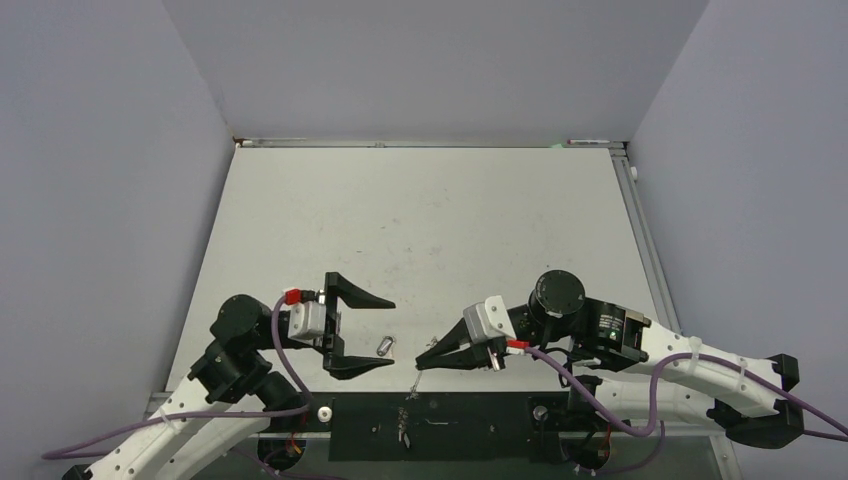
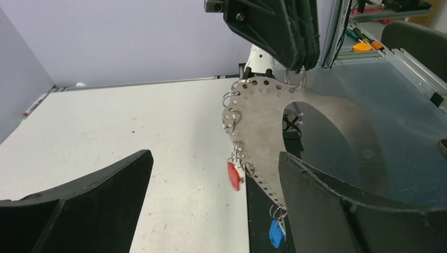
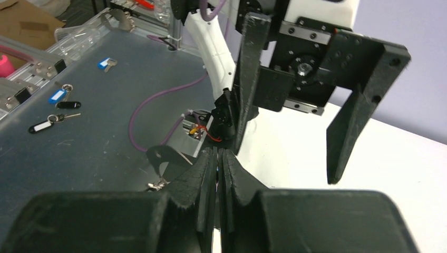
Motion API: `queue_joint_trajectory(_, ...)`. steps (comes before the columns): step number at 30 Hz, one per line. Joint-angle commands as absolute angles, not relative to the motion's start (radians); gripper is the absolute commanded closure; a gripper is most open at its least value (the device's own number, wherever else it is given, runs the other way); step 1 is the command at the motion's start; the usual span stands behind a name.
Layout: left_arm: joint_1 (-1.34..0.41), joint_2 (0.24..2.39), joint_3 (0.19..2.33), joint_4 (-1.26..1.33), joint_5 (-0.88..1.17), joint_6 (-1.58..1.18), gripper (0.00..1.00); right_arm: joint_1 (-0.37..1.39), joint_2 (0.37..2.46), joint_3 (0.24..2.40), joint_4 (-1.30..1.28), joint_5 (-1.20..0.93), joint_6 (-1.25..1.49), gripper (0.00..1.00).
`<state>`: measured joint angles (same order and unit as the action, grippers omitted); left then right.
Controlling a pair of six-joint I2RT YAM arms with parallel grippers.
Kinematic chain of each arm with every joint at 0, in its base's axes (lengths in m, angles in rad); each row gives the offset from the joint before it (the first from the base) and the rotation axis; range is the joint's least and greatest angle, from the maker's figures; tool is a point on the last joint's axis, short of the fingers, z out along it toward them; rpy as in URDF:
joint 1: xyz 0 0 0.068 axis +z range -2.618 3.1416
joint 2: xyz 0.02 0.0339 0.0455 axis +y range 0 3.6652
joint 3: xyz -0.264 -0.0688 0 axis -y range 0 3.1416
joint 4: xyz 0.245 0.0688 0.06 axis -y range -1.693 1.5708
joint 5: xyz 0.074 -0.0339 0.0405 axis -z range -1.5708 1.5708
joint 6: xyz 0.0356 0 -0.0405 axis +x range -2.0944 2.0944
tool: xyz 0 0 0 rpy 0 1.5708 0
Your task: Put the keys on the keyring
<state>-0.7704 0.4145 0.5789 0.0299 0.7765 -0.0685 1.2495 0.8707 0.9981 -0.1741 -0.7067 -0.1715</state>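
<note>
White table [image 1: 420, 220], scuffed; grey walls [image 1: 420, 60] on three sides. Second table [image 3: 79, 153] (dark, glossy): loose blue tag [image 3: 57, 96], black tag [image 3: 68, 105], white tag [image 3: 42, 126].

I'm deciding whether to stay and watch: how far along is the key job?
Early, it seems. Done: the right gripper is shut on the keyring, which hangs from it at the table's near edge. In hand: the left gripper has its jaws open and empty; loose keys lie on the dark second table. Left: grip the keys and thread them onto the keyring.
</note>
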Motion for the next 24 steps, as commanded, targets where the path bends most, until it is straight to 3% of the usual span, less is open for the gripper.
queue_joint_trajectory(1,-0.767,0.470,0.624,0.098,0.841,-0.061,0.18,1.242,0.871,1.057,-0.166,-0.777,-0.207,0.95)
queue_joint_trajectory(13,-0.767,0.543,0.524,0.368,0.894,-0.220,0.29,1.238,0.870,1.047,-0.128,-0.801,-0.208,0.95)
queue_joint_trajectory(24,-0.766,0.542,0.446,0.522,0.907,-0.186,0.33,1.229,0.910,1.066,-0.126,-0.893,-0.211,0.95)
